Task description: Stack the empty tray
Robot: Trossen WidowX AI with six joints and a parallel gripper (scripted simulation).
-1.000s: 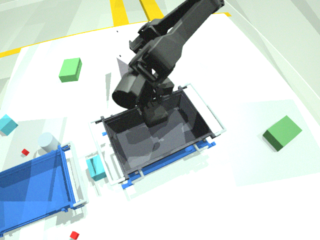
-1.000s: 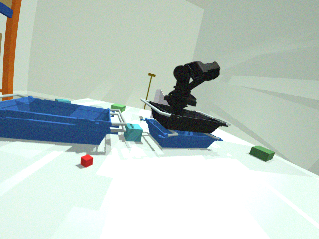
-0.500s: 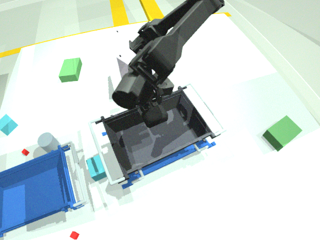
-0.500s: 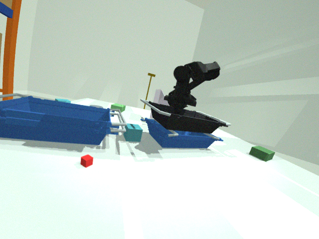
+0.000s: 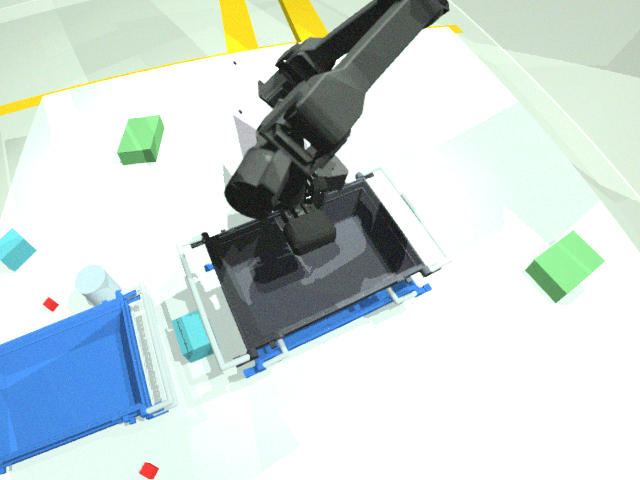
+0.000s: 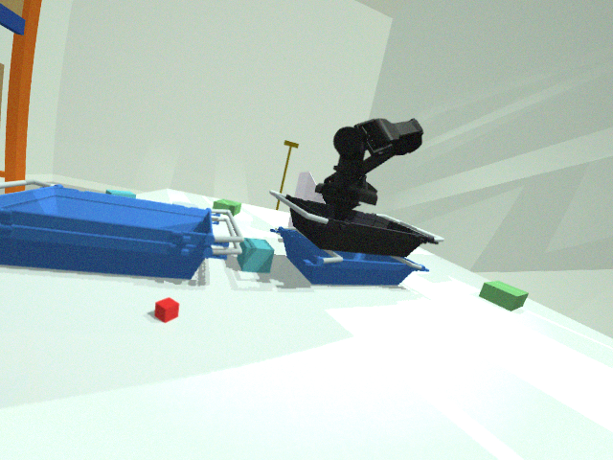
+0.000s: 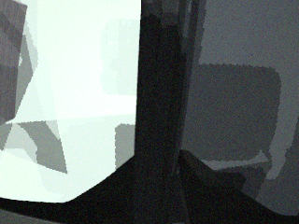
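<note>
Blue tray (image 6: 346, 269), centre frame in exterior view: loaded, bars (image 6: 332, 258) swung in across top. Black tray (image 6: 361, 235) directly above it, long axes roughly aligned, tilted, left end higher, right end nearly touching. Gripper (image 5: 305, 209), above centre in top view: clamped on black tray's far wall.

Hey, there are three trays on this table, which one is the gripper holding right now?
The black tray. The gripper is shut on its far wall, holding it over the smaller blue tray; the big blue tray at the left sits untouched.
</note>
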